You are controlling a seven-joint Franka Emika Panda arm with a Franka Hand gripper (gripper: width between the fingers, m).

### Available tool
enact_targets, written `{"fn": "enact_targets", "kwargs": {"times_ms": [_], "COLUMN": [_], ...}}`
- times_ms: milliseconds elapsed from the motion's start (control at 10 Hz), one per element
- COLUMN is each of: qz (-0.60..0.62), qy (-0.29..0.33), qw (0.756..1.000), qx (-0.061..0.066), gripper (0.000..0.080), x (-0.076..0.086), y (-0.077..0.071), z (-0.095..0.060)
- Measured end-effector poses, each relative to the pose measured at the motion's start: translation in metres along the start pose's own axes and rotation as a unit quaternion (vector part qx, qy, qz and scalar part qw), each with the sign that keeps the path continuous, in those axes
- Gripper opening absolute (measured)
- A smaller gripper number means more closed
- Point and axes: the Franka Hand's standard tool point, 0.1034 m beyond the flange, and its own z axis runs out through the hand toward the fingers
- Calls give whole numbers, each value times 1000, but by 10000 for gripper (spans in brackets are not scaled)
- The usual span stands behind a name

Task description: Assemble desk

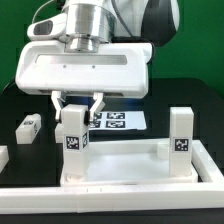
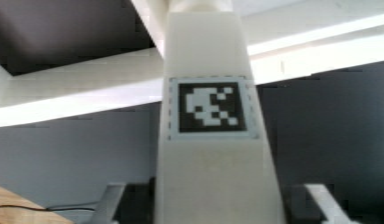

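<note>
Claw: the claw [image 1: 79,108] is partly closed, its jaws standing either side of the top of a leg post [image 1: 73,135] and pressed onto it.
Leg post: upright at the desk panel [image 1: 120,168] corner on the exterior view's left; whether it is fully seated, I cannot tell.
Step, as I judge it: fixing this leg. Hold squarely on its flat faces, keep it vertical, and avoid dragging the panel.
Other parts: a second leg post [image 1: 180,135] stands at the opposite corner; a loose leg [image 1: 28,127] lies well apart on the black tabletop [image 1: 15,95].
Writing: none readable and no brand. There is only a black-and-white tag [image 2: 210,105] on the post, and the like on the marker board [image 1: 118,121].
</note>
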Motion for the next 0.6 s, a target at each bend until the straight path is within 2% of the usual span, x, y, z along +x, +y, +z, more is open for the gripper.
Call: {"fn": "enact_targets", "kwargs": {"times_ms": [100, 200, 300, 400, 500, 600], "qz": [0, 0, 0, 0, 0, 0], "qy": [0, 0, 0, -1, -1, -1], "qw": [1000, 1000, 1000, 1000, 1000, 1000], "qx": [0, 0, 0, 0, 0, 0], "gripper": [290, 401, 548, 548, 627, 627], "x": [0, 0, 0, 0, 0, 0], "y": [0, 0, 0, 0, 0, 0], "z": [0, 0, 0, 0, 0, 0]}}
